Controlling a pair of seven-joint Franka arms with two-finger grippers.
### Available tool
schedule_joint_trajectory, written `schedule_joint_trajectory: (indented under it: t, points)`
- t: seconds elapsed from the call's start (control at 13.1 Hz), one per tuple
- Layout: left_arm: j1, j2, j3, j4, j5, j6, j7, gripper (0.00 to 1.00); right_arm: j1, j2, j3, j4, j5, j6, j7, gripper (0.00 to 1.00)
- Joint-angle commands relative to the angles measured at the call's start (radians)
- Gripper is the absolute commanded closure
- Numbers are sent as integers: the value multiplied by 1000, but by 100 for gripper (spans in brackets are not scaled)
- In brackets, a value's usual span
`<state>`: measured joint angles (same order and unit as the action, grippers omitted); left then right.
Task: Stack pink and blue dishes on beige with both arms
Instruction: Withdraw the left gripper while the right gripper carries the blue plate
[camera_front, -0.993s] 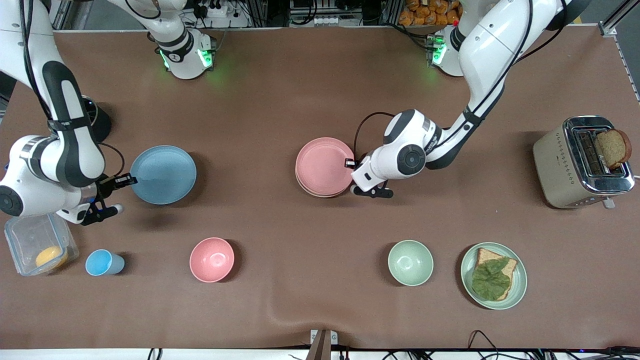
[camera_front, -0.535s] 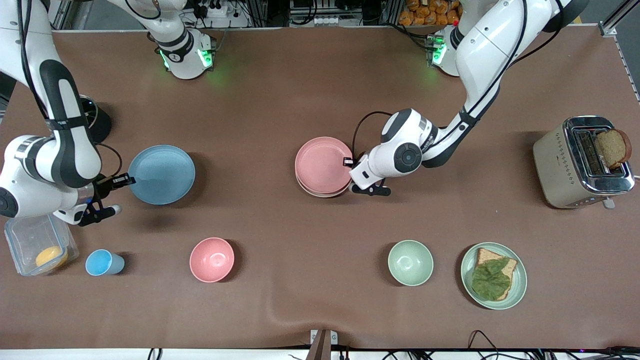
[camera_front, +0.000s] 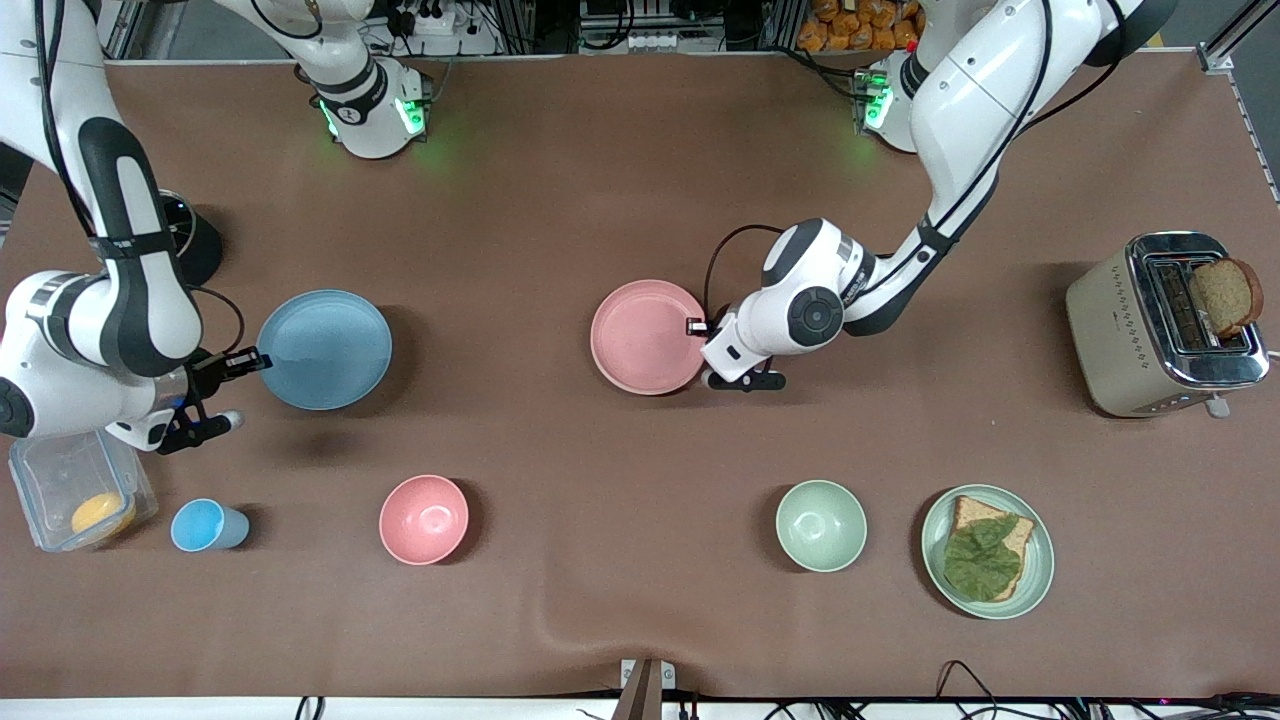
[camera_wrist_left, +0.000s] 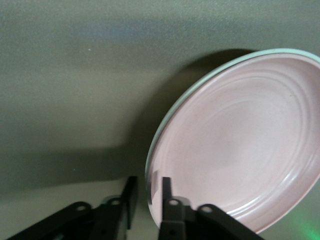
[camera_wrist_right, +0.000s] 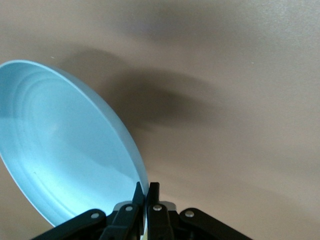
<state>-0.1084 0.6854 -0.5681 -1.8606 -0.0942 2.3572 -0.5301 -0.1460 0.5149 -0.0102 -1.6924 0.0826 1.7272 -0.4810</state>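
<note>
Only the right arm holds a plate by the rim over mid-table.
Right gripper (camera_front: 243, 362) pinches the blue plate (camera_front: 325, 349), which is lifted clear; left gripper (camera_front: 697, 327) is letting go of the pink plate (camera_front: 645, 336), no beige plate showing beneath. Before releasing, the blue plate should be level and centred.

From high across the table (camera_front: 620, 200) we look down at both arm bases, while each wrist camera sits close over its own fingers (camera_wrist_left: 167, 200) (camera_wrist_right: 137, 192), sharing with the front view the pink plate (camera_front: 645, 335) (left wrist) and blue plate (camera_front: 325, 348).
</note>
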Motion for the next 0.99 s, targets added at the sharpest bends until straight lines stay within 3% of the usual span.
schedule_joint_trajectory:
  t: [0.0,0.38,0.76,0.92]
  points:
    - [-14,-23,4,49,94,-2,-34,0,25,10,-5,42,26,-40,39,100]
    - [64,-217,17,113,240,-192,-22,0,92,10,-5,79,98,-104,161,100]
    - [242,-355,16,267,246,-456,-8,0,282,17,-5,76,230,-104,433,100]
    - [309,-423,13,278,246,-480,19,0,359,33,-5,77,305,-97,540,100]
